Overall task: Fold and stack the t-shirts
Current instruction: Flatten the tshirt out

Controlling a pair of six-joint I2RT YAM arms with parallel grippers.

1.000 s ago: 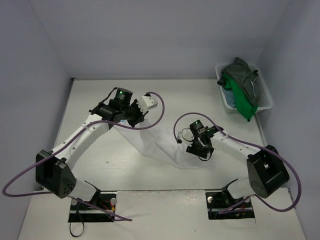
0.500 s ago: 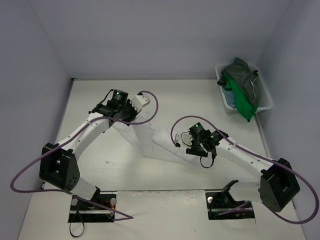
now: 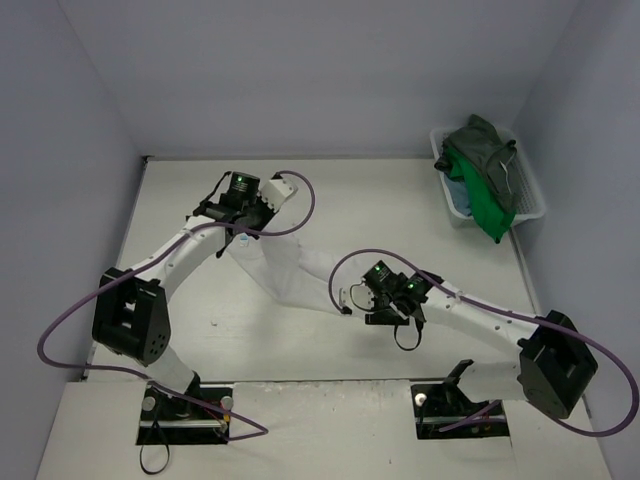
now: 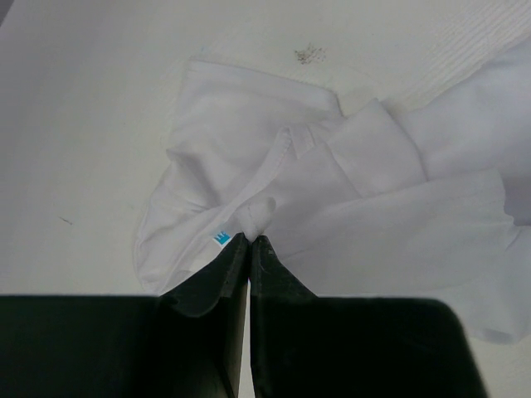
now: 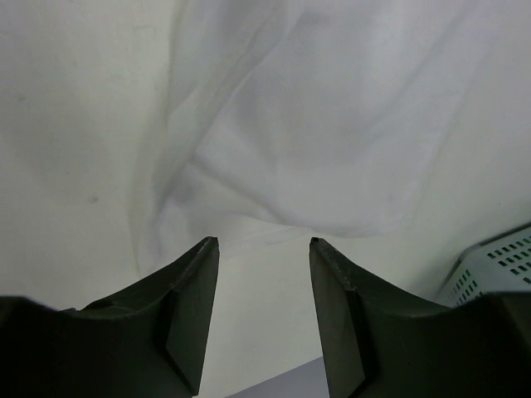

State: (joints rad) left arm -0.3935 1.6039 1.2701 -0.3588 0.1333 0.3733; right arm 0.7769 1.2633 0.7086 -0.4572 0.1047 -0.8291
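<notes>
One white t-shirt (image 3: 285, 268) stays pinched in the left jaws; the right jaws, parted and empty, have slid toward eight o'clock, nearing its hem.

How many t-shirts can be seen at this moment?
4: a white shirt on the table, pinched by the left gripper; a dark grey-green shirt, a bright green shirt and a teal-blue shirt in the basket. More may be hidden there.

Soft matt white cloth t-shirt (image 4: 373, 166), smooth matt table (image 3: 400, 190), plastic mesh basket (image 5: 498, 261)
</notes>
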